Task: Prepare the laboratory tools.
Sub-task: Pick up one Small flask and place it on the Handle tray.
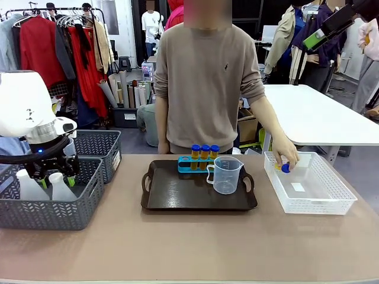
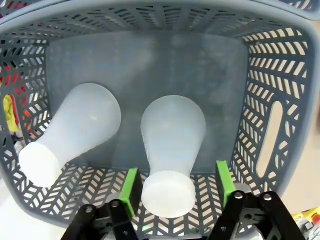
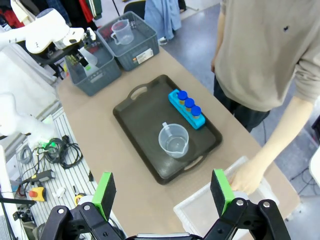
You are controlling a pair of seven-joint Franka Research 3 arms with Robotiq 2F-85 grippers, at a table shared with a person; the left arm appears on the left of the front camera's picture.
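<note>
My left gripper (image 2: 177,187) hangs inside a grey basket (image 1: 89,195), its green pads on either side of the neck of a white conical flask (image 2: 172,145), with small gaps showing. A second flask (image 2: 75,130) stands upright beside it. On the dark tray (image 1: 172,198) stand a clear measuring beaker (image 1: 225,174) and a blue rack holding three blue-capped tubes of orange liquid (image 1: 204,152). The person's hand holds another blue-capped tube (image 1: 285,168) in the white mesh basket (image 1: 331,201). My right gripper (image 3: 162,192) hovers high above the table, open with nothing between its fingers.
A second grey basket (image 3: 135,42) behind the first holds another clear beaker (image 3: 122,31). The person stands at the far edge behind the tray. Bare tabletop (image 1: 189,242) runs along the near side. Cables and boxes lie off the table's near side.
</note>
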